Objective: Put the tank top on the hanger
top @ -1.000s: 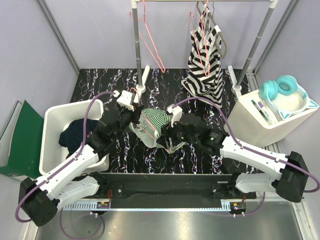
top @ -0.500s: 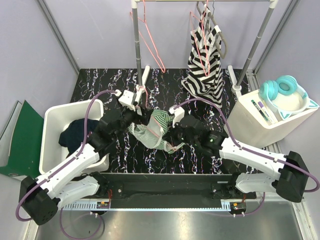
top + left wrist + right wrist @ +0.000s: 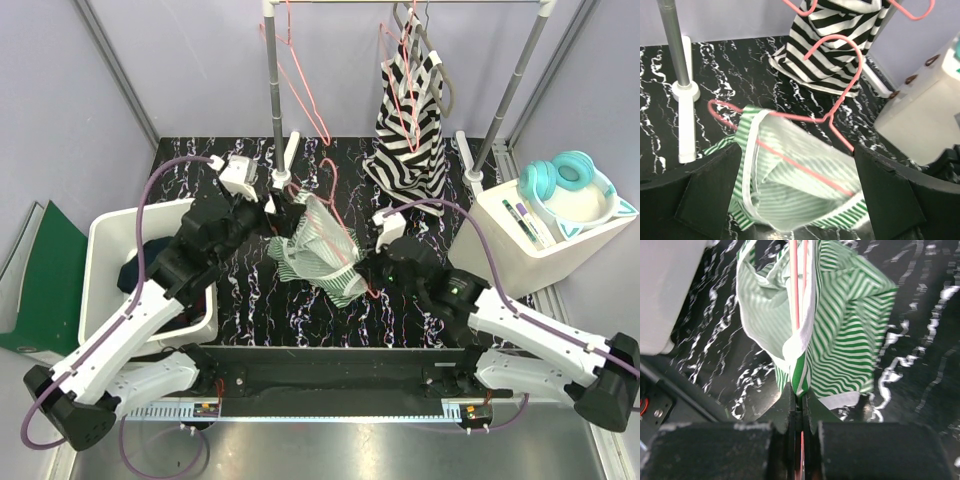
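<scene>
The tank top (image 3: 322, 245) is being held up over the counter (image 3: 195, 165), bunched between the two arms near the middle of the scene, and its soft knit is sagging in loose folds. Fine green-and-white stripes are running across it, and a plain white band is edging its openings. The hanger (image 3: 828, 118), a thin salmon-pink wire bent into a triangle with a rounded hook, is sitting partly inside the cloth. The hook and one shoulder are sticking out above the fabric, while another straight run of wire is crossing the pale inner face of the top.

The right end effector (image 3: 800, 399) is pressing its jaws tight together on the hanger's wire. A fold of white trim and striped cloth is caught in the same pinch, and the wire is running straight out from between the dark, wedge-shaped fingers (image 3: 782, 412).

The left end effector (image 3: 283, 212) is sitting at the garment's left edge. In its wrist view the broad matte-black pads (image 3: 710, 192) are standing wide apart with the striped hem lying between them; whether either is touching the cloth cannot be told.

The counter is showing a glossy black surface with white marble veining. Behind it, a bold black-and-white striped garment (image 3: 412, 130) is hanging from the rail, near a smooth metal post (image 3: 672, 40) on a white foot.
</scene>
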Robot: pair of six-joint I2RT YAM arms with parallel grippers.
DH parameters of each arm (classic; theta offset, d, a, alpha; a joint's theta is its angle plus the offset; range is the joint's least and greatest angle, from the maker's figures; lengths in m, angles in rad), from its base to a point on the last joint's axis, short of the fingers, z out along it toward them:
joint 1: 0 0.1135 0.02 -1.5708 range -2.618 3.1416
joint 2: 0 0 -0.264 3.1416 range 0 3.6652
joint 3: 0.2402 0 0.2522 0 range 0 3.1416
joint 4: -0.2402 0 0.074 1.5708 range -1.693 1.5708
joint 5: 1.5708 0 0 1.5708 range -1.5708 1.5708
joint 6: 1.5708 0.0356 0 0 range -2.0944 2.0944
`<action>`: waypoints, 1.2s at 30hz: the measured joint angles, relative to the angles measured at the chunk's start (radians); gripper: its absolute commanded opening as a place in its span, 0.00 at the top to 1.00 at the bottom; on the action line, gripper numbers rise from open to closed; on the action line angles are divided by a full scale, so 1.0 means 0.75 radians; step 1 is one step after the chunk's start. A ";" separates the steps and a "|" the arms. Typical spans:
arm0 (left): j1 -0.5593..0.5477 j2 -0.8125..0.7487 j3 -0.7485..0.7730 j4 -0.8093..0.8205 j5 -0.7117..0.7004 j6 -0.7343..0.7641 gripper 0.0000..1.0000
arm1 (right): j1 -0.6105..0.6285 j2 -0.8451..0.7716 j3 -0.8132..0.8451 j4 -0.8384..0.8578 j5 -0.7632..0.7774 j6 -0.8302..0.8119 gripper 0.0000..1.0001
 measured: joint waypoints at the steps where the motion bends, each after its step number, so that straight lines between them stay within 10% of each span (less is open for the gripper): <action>1: 0.000 -0.004 0.017 -0.025 0.007 -0.013 0.01 | -0.013 -0.018 -0.004 -0.016 0.008 0.002 1.00; 11: 0.000 -0.042 0.248 -0.276 -0.011 0.032 0.01 | -0.132 -0.186 -0.015 -0.142 0.085 0.011 1.00; 36: 0.007 -0.098 -0.035 -0.210 -0.184 0.158 0.01 | -0.298 0.132 0.609 -0.247 0.237 -0.222 1.00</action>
